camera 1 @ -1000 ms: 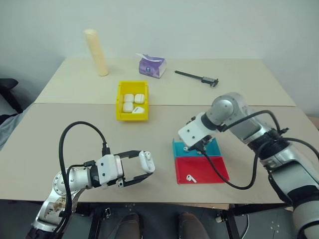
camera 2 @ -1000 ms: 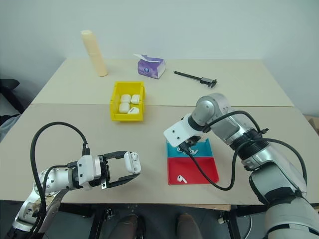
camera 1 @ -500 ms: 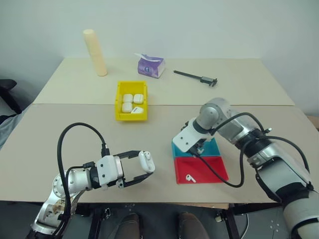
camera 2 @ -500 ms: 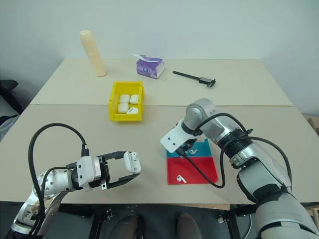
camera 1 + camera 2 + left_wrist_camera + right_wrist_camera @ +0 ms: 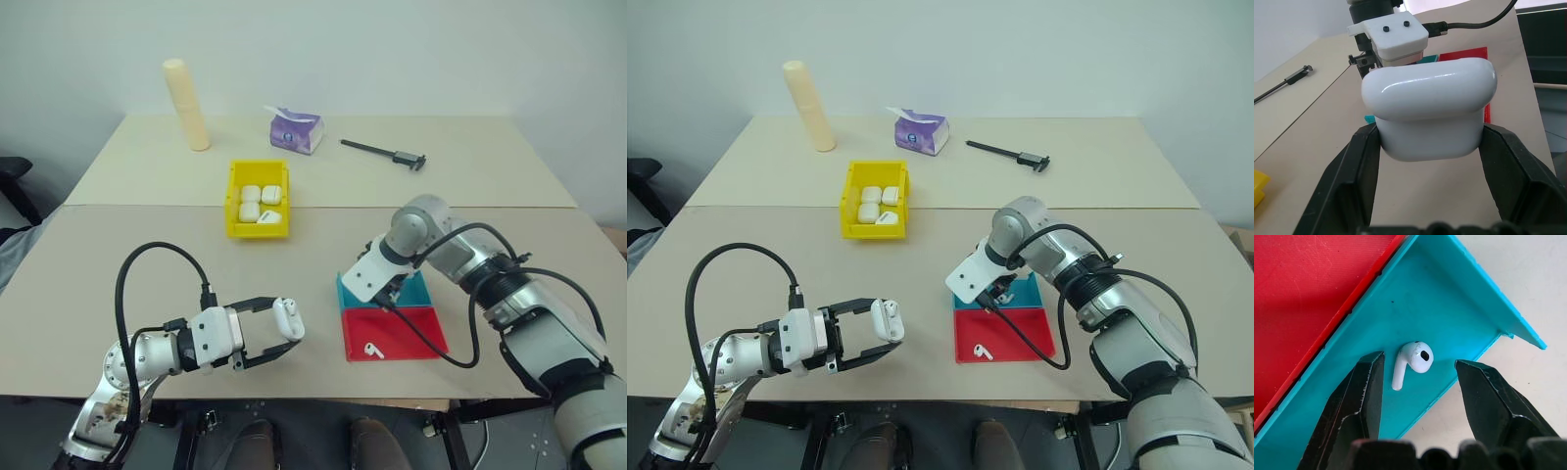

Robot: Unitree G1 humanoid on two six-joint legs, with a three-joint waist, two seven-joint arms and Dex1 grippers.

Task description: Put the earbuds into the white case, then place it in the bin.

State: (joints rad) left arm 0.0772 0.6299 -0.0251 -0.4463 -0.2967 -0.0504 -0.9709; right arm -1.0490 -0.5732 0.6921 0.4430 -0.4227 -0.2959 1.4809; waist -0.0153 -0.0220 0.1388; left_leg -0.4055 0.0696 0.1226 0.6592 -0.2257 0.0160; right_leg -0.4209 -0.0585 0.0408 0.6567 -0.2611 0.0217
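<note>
Left tool (image 5: 284, 333): its two black fingers are shut tight on the small, shiny white plastic case (image 5: 288, 317) and hold it up over the near part of the table.
White case: its lid looks open in the left wrist view.
Right tool (image 5: 1418, 377): it points down into the shallow teal plastic tray (image 5: 1449, 298). Its black fingers stand apart and hold nothing.
Teal tray: one tiny shiny white earbud (image 5: 1413, 361) lies in it, right between the right tool's fingers and not touching them.
Red tray (image 5: 416, 328): this shallow red plastic tray sits right against the teal one, on the near side. A second tiny white earbud (image 5: 373, 348) lies in it.
Yellow bin (image 5: 235, 201): this small yellow plastic box sits farther back on the light wooden table (image 5: 147, 245). Several little white cases (image 5: 252, 193) lie in it.
</note>
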